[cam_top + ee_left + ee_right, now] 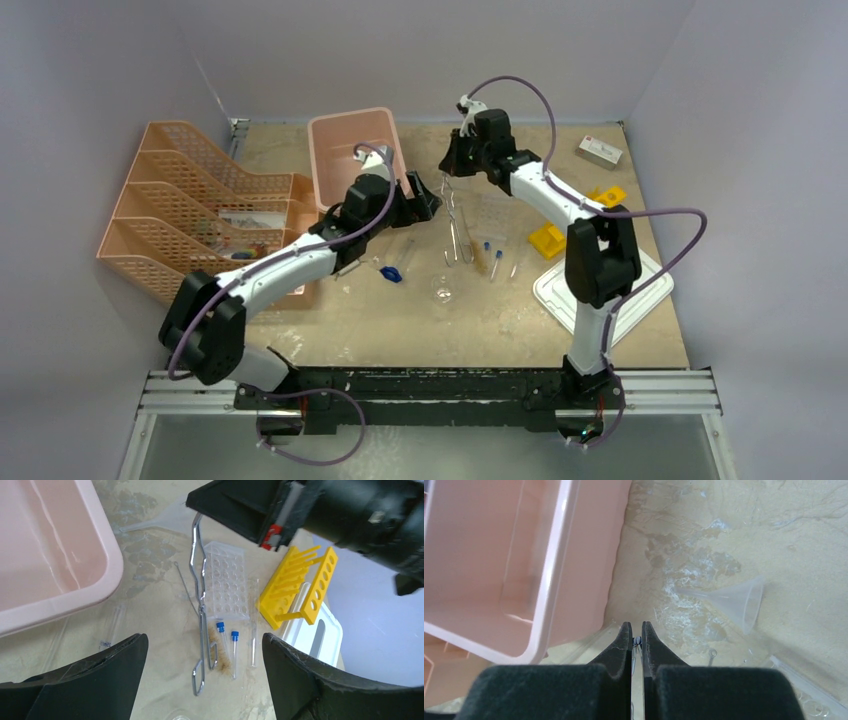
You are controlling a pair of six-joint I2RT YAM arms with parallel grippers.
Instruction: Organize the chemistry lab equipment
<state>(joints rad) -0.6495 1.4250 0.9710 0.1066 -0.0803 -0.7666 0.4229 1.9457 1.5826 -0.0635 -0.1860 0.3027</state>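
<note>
My right gripper [447, 172] is shut on the tip end of the metal scissor-tongs [455, 225]; the tip shows between its pads in the right wrist view [636, 641]. The tongs [202, 615] slope down to their handle loops by the brown wire brush [223, 655] and two blue-capped tubes [220, 628]. My left gripper [428, 205] is open and empty, hovering above them [204, 640]. The clear rack [227, 582] and yellow holed rack [300, 587] lie beyond. The blue-ended dropper [392, 273] and tiny beaker [442, 290] sit on the table.
The pink bin [345, 150] stands at the back, close left of both grippers [514, 555]. Orange mesh trays [200, 210] are at far left. The white lid [600, 290] lies at right, a small box [600, 152] at back right. A clear funnel [734, 602] lies on the table.
</note>
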